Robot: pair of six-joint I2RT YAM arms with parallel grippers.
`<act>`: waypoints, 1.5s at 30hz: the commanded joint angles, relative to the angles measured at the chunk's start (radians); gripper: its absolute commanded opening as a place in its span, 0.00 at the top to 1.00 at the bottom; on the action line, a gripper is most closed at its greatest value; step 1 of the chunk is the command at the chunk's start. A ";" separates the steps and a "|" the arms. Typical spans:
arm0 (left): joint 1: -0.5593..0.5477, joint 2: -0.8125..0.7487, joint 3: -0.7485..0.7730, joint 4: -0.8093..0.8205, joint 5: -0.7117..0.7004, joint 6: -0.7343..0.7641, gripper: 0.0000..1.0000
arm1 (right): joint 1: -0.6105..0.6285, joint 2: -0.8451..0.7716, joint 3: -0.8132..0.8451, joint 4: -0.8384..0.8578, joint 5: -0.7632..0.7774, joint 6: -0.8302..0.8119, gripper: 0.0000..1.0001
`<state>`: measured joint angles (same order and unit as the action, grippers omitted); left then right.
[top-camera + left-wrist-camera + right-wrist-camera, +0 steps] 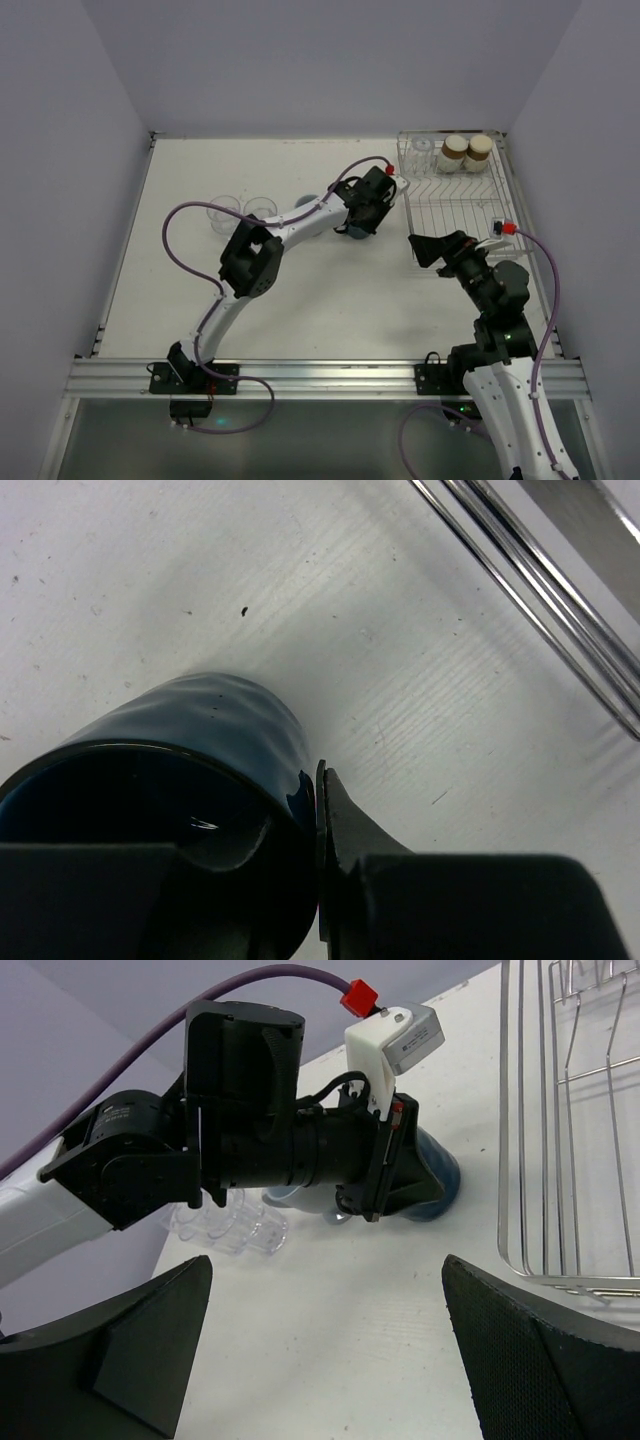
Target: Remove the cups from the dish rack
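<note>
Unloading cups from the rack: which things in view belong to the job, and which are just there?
Job:
- dish rack
- two blue mugs, one held by the left gripper
- two cream cups in the rack
- clear tumblers outside it

Just there:
- purple cables
- metal rail

One wire dish rack (455, 207), two blue mugs (357, 232), two cream cups (454, 152) (479, 150) with brown bands, and three clear tumblers (223, 213) countable: one racked, two on the tabletop (330, 300).
</note>
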<state>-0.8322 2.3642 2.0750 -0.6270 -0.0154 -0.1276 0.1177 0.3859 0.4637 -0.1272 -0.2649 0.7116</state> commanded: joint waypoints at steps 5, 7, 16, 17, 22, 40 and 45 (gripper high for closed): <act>0.002 0.013 0.077 -0.003 -0.040 0.060 0.80 | 0.000 0.016 0.069 -0.014 0.056 -0.035 0.01; 0.001 0.010 0.074 0.000 -0.052 0.059 0.75 | 0.000 0.022 0.087 -0.017 0.065 -0.037 0.01; 0.002 -0.066 0.076 0.019 -0.051 0.037 0.34 | 0.000 0.102 0.184 -0.045 0.153 -0.104 0.03; 0.004 -0.089 0.076 0.023 -0.051 0.028 0.31 | 0.000 0.126 0.191 -0.045 0.161 -0.115 0.07; 0.004 -0.221 0.092 0.078 -0.057 0.011 0.14 | -0.001 0.211 0.268 -0.054 0.187 -0.139 0.30; 0.002 -1.262 -0.804 0.289 -0.038 -0.081 0.07 | -0.029 0.967 0.814 -0.193 0.361 -0.374 0.45; 0.001 -1.480 -1.059 0.302 -0.161 -0.064 0.05 | -0.052 1.211 1.004 -0.236 0.383 -0.422 0.23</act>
<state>-0.8318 0.9520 1.1038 -0.3470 -0.0715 -0.1986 0.0788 1.5108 1.3640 -0.3233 0.0631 0.3580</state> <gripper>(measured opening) 0.940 0.737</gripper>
